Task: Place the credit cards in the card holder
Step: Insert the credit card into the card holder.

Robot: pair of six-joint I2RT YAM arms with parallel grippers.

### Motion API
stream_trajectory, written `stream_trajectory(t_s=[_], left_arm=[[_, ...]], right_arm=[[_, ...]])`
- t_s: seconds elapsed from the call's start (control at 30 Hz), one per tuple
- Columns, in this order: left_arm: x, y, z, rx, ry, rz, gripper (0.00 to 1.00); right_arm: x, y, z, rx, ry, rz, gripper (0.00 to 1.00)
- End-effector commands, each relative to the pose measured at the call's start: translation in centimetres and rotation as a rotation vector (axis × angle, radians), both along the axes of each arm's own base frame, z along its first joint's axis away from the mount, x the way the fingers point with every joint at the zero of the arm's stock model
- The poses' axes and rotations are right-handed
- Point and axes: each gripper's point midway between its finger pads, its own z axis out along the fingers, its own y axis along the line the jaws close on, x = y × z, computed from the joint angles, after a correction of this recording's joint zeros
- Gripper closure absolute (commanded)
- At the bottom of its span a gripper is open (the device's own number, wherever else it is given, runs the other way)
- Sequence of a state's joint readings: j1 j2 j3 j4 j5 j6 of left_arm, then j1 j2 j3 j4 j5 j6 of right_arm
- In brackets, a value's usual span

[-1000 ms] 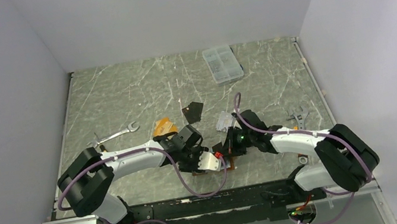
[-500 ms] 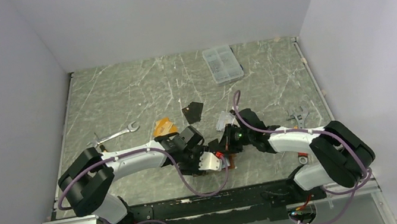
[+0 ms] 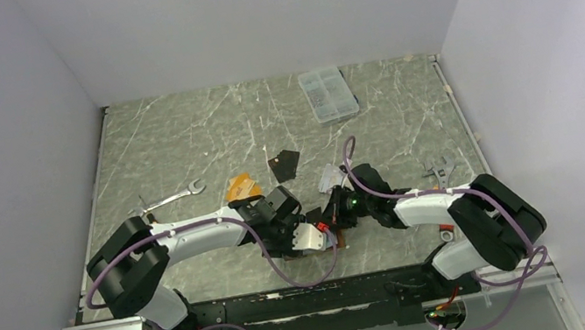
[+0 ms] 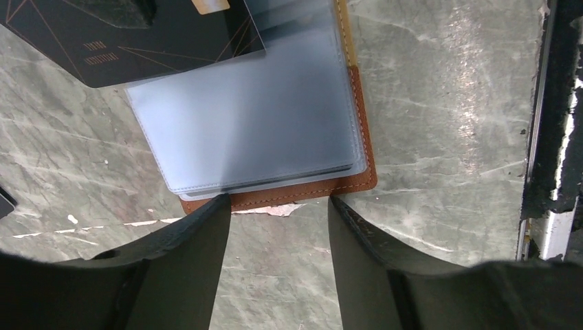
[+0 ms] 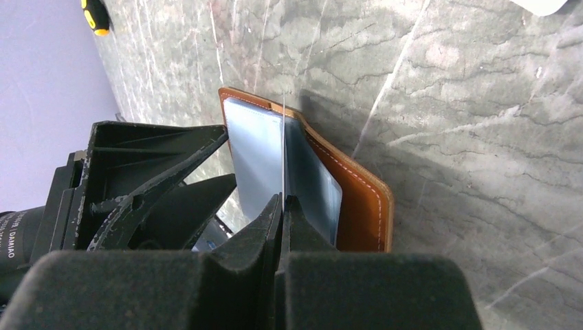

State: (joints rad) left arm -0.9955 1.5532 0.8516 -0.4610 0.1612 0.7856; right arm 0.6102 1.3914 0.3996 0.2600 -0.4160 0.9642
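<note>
Top view: an orange card (image 3: pixel 240 186) lies on the desk (image 3: pixel 178 139), apart from both arms and not yet stowed.

Left wrist: the left end effector (image 4: pixel 278 206) stands open at the edge of the opened card holder (image 4: pixel 275 130). A black card (image 4: pixel 137 48) overlaps the holder's corner and is not inside.

Right wrist: the right end effector (image 5: pixel 283 203) is clamped on a thin card edge at the pockets. Probably a first insertion.

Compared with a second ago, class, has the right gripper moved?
Yes. The right gripper, shut on the black card, has shifted slightly left, away from the wrench to its right.
</note>
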Motion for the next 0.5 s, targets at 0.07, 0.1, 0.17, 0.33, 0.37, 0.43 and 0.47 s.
stream_trajectory(t_s=[0.07,0.1,0.17,0.33,0.37,0.43,0.47], left_arm=[[0.3,-0.7,0.4,0.000,0.001,0.008,0.44],[0.3,-0.7,0.4,0.000,0.002,0.008,0.45],[0.3,-0.7,0.2,0.004,0.004,0.010,0.46],[0.2,-0.7,0.2,0.009,0.013,0.010,0.50],[0.2,-0.7,0.2,0.007,0.014,0.010,0.50],[0.2,-0.8,0.3,0.006,0.015,0.010,0.51],[0.2,-0.8,0.3,0.007,0.017,0.009,0.52]], right_arm=[[-0.2,0.4,-0.1,0.028,-0.017,-0.002,1.00],[-0.3,0.3,-0.1,0.026,-0.019,-0.004,1.00],[-0.5,0.1,-0.3,0.019,-0.019,-0.008,1.00],[-1.4,-0.4,-0.5,0.012,-0.011,-0.013,1.00],[-1.6,-0.4,-0.6,0.012,-0.010,-0.011,1.00],[-1.8,-0.4,-0.8,0.013,-0.001,-0.004,1.00],[-2.0,-0.4,-1.0,0.011,0.006,-0.001,1.00]])
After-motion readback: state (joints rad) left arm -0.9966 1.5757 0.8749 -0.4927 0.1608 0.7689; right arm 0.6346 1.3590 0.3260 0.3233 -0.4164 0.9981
